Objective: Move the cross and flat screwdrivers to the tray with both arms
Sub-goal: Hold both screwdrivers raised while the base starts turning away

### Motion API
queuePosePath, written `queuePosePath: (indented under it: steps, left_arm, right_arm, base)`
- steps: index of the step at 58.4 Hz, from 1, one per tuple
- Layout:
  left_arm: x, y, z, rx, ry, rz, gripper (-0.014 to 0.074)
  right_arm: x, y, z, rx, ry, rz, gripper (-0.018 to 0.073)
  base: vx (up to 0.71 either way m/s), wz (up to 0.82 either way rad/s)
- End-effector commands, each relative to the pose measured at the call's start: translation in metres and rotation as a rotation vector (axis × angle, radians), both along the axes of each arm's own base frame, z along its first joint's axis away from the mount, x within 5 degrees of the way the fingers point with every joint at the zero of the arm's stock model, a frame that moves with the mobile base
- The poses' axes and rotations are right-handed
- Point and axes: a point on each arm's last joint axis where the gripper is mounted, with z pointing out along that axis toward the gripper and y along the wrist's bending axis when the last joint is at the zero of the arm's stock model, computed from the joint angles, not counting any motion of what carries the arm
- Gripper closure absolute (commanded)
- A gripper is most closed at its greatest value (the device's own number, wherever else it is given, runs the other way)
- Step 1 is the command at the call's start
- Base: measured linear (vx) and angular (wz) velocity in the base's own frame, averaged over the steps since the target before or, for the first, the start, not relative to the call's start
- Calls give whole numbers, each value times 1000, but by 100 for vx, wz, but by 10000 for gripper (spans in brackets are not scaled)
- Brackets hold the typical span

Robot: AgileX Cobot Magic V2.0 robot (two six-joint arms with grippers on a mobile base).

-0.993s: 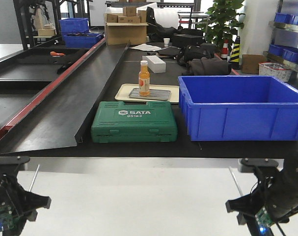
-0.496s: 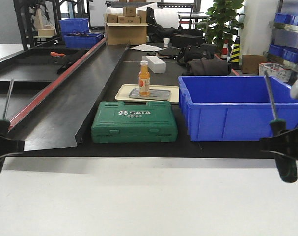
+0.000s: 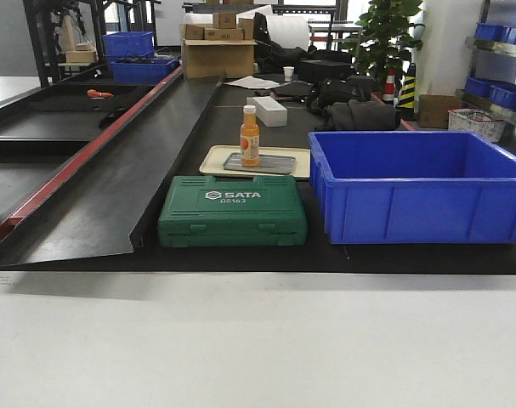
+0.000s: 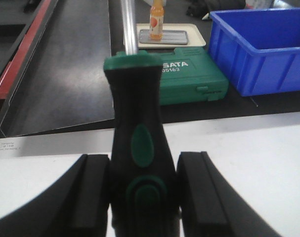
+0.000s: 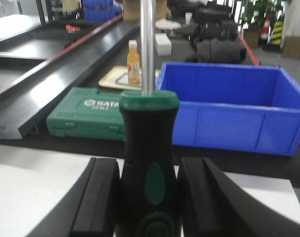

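My left gripper (image 4: 145,190) pinches a black-green-handled steel screwdriver (image 4: 139,143), right gripper (image 5: 149,197) its twin (image 5: 150,138); shafts upright, probably to clear the green plastic toolcase (image 3: 232,217).

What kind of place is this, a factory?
Probably a workshop or warehouse. There's a green SATA tool case, a big blue storage bin and cardboard boxes, all on a long black workbench.
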Motion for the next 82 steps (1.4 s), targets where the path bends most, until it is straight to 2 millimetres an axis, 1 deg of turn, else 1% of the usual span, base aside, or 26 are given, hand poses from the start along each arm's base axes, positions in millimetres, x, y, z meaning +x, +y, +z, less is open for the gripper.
queuePosePath:
  steps: [1, 5, 11, 17, 24, 29, 82]
  left_arm:
    - [-19, 2, 12, -39, -153, -9, 595]
    - [-31, 5, 6, -36, -157, -9, 595]
    - [-46, 8, 7, -32, -188, -11, 595]
    - [-63, 11, 13, -17, -243, -15, 595]
    - [-74, 14, 17, -23, -278, -15, 595]
    - [-77, 14, 18, -25, -286, -15, 594]
    - [-77, 14, 17, -25, -279, -14, 594]
  right_arm:
    - [-14, -2, 12, 8, -153, -12, 567]
    - [-21, -3, 3, 10, -164, -14, 567]
    - [-32, -3, -9, 12, -179, -17, 567]
    - [-41, -4, -15, 19, -183, -17, 567]
    - [-48, -4, -16, 21, -184, -16, 567]
    - [-49, -4, -16, 21, -181, -16, 567]
    - [-49, -4, -17, 19, -176, -15, 567]
  base:
    - [0, 0]
    - [0, 0]
    - [0, 0]
    - [0, 0]
    - [0, 0]
    - [0, 0]
    - [0, 0]
